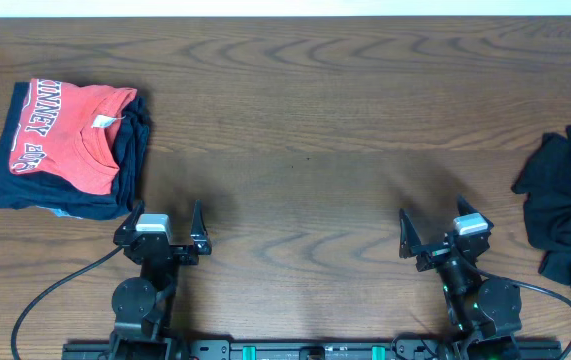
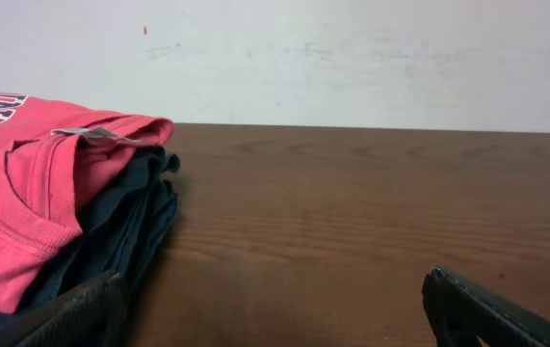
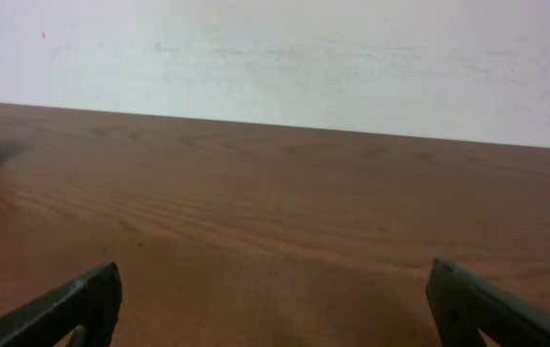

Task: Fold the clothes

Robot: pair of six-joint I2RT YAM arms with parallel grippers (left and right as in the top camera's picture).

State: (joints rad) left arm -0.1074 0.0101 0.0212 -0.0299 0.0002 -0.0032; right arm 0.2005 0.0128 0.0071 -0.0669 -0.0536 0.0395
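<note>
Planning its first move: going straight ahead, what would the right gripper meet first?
Nothing, apparently: the right gripper faces bare table; the black T-shirt lies off to its right.

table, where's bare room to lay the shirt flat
Bare wood spans the middle of the table, between the folded red and navy pile at left and the crumpled black T-shirt at right. Crowded only at those two ends.

wooden table | left: navy folded stack | right edge: crumpled black T-shirt
</note>
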